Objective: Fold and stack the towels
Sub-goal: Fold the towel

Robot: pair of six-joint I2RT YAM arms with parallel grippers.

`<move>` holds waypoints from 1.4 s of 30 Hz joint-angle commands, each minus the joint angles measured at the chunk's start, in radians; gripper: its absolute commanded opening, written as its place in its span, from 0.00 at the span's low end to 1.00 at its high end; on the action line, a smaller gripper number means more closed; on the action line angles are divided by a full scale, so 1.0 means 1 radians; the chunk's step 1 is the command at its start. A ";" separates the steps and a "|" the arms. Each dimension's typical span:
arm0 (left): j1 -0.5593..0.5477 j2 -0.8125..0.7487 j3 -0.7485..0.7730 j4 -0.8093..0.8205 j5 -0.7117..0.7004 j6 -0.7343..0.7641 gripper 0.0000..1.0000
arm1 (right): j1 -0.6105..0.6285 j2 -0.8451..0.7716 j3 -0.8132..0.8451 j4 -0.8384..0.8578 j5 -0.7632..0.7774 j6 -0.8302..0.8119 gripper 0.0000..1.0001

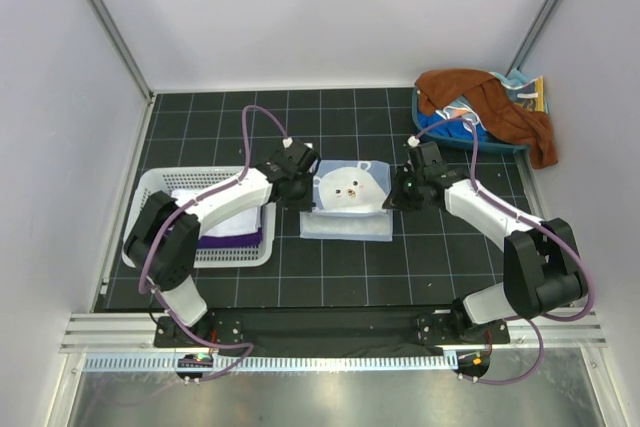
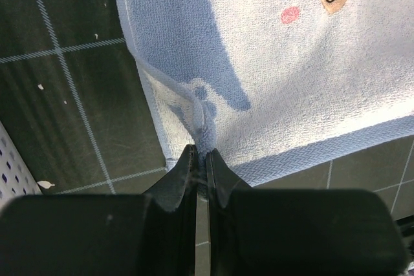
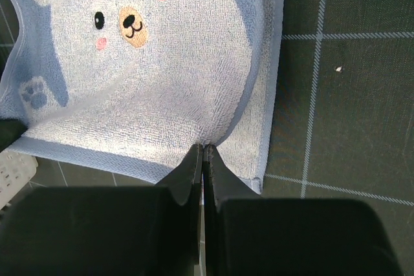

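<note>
The bear-face towel (image 1: 350, 209) lies on the tabletop (image 1: 330, 277) just right of the white basket (image 1: 148, 185). The left pincer (image 2: 200, 154) and right pincer (image 3: 202, 148) are each clamped tight on one of its side edges.

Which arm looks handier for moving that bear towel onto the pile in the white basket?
Probably the left: the white slotted plastic basket sits beside the left gripper, which pinches the light blue bear-face towel. The right gripper grips its far side.
</note>
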 commanded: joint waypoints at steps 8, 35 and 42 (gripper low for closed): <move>-0.026 -0.053 0.016 -0.005 -0.038 -0.007 0.00 | 0.003 -0.072 0.044 -0.036 0.053 0.001 0.01; -0.078 -0.014 -0.050 0.024 -0.049 -0.050 0.27 | 0.035 -0.006 -0.096 0.058 0.043 0.018 0.20; -0.085 -0.065 -0.050 0.001 -0.052 -0.052 0.31 | 0.041 -0.040 -0.083 0.038 0.041 0.011 0.35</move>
